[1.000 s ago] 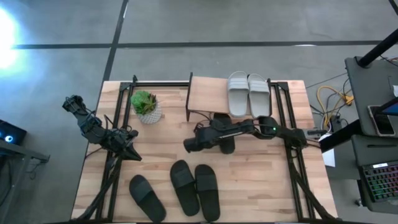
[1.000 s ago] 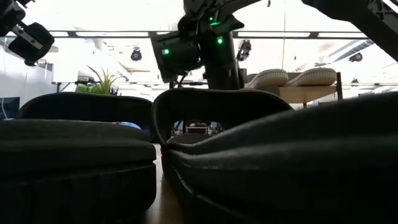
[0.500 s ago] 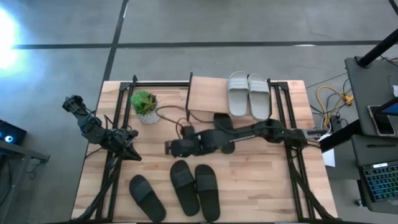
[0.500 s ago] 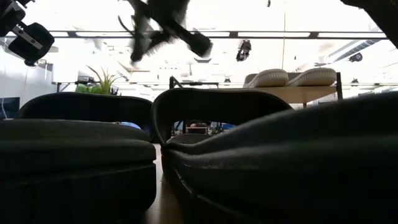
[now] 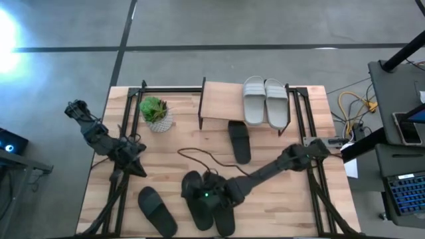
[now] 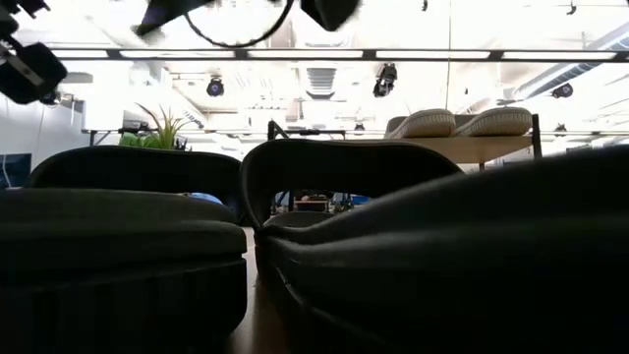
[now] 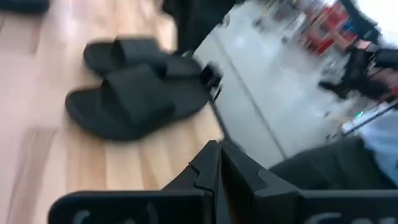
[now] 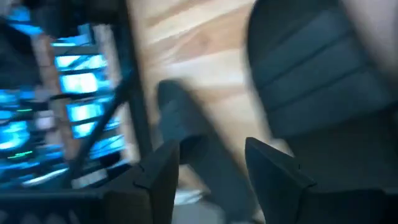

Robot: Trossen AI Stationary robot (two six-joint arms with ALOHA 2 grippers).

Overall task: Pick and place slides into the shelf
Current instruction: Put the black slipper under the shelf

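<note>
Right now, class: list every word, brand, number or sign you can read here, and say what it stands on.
None can be read.
The black slides and grey slides show no legible brand.
The laptop keyboard is too small to read.

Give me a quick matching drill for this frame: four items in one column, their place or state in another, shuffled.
1. grey slides
2. plant
3. left gripper
4. right gripper

a. open, over the black pair at the near edge
b. shut, left side of table
c. on the shelf top
d. on the table, left of the shelf

Pairs: 1-c, 2-d, 3-b, 4-a
</note>
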